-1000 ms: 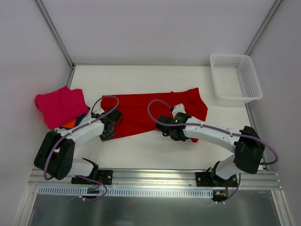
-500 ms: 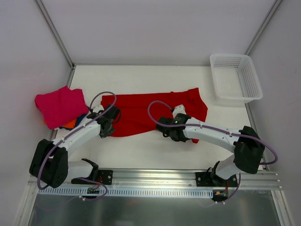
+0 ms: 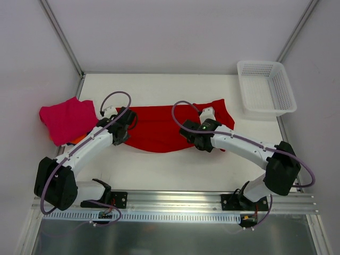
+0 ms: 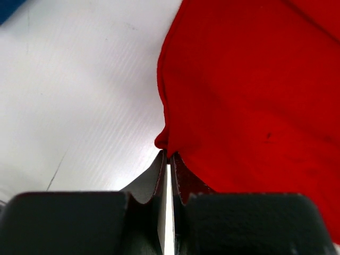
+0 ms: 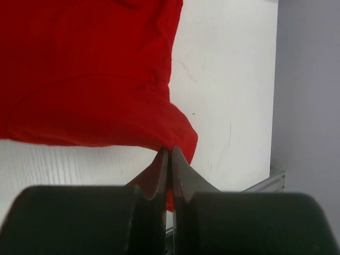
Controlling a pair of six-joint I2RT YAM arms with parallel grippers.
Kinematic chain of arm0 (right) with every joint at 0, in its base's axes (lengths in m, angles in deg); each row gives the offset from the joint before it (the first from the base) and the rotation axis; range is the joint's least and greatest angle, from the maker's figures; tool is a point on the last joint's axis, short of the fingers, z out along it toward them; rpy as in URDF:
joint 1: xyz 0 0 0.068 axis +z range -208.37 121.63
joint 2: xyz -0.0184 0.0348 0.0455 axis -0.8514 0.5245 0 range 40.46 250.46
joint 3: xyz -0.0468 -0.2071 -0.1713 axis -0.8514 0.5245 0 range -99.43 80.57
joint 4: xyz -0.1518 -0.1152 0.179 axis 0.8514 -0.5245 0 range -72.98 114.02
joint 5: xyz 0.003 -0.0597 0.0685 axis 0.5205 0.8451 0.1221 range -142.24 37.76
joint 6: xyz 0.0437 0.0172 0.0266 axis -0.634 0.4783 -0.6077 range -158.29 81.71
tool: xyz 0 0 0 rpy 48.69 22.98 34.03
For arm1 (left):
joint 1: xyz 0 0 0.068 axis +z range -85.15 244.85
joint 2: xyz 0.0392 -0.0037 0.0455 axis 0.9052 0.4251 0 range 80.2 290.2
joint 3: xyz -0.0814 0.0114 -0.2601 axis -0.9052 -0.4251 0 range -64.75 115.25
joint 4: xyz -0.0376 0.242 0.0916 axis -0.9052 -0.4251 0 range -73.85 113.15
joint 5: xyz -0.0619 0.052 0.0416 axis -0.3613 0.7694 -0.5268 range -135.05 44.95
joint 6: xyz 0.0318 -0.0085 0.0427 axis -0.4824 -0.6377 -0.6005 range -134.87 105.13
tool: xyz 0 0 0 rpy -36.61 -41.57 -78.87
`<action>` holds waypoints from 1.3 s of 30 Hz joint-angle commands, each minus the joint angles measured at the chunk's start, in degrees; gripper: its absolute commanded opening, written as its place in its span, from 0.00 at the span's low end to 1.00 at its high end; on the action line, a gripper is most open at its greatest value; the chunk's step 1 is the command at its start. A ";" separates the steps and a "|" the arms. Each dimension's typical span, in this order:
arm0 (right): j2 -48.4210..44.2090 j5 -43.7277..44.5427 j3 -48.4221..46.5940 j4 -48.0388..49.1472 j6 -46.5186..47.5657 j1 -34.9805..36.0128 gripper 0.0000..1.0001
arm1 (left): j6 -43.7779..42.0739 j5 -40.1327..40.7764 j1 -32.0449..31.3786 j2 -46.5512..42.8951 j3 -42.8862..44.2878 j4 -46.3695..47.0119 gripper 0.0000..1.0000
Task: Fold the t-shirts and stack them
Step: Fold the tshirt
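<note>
Top external view: a large red t-shirt (image 3: 156,130) lies spread sideways across the middle of a white tabletop (image 3: 159,90). The left arm (image 3: 90,146) reaches to the shirt's 9 o'clock end. The right arm (image 3: 239,146) reaches to the shirt's near edge, toward its 3 o'clock end. A magenta-pink t-shirt (image 3: 68,118) lies at the tabletop's 9 o'clock side, with the edge of an orange t-shirt (image 3: 78,139) peeking out below it at 6 o'clock. A white mesh basket (image 3: 265,110) stands at 2 o'clock, apart from the cloth.

Left wrist view: the left jaws are closed to a thin slit, pinching a corner of the red cloth, which spreads away toward 1 o'clock. A sliver of dark blue cloth (image 4: 8,5) shows in the 11 o'clock corner.

Right wrist view: the right jaws are pressed together on a fold of the red hem. The cloth spreads toward 11 o'clock, with bare tabletop at 1 o'clock.
</note>
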 commanded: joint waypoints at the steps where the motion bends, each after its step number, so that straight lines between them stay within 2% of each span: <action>1: -1.77 3.05 -2.02 2.12 3.90 -3.82 0.01 | -0.10 3.59 -0.30 -2.01 1.82 -3.61 0.00; 7: -1.60 1.74 -2.46 6.87 10.32 -9.27 0.00 | -1.24 5.96 0.31 -5.88 5.16 -8.08 0.00; 13: 0.60 -0.55 -2.81 11.79 14.71 -12.18 0.00 | -1.86 7.29 2.68 -5.89 7.35 -9.06 0.00; 25: 13.78 -0.90 -13.44 22.69 25.78 -18.50 0.01 | -2.65 8.43 8.66 9.40 17.98 -8.45 0.00; 31: 21.06 -1.78 -21.52 23.93 31.15 -21.84 0.01 | -5.46 7.03 11.74 17.91 24.31 -7.83 0.00; 39: 28.63 -3.54 -30.57 24.64 36.42 -25.36 0.00 | -9.06 3.77 12.44 29.25 30.91 -7.39 0.00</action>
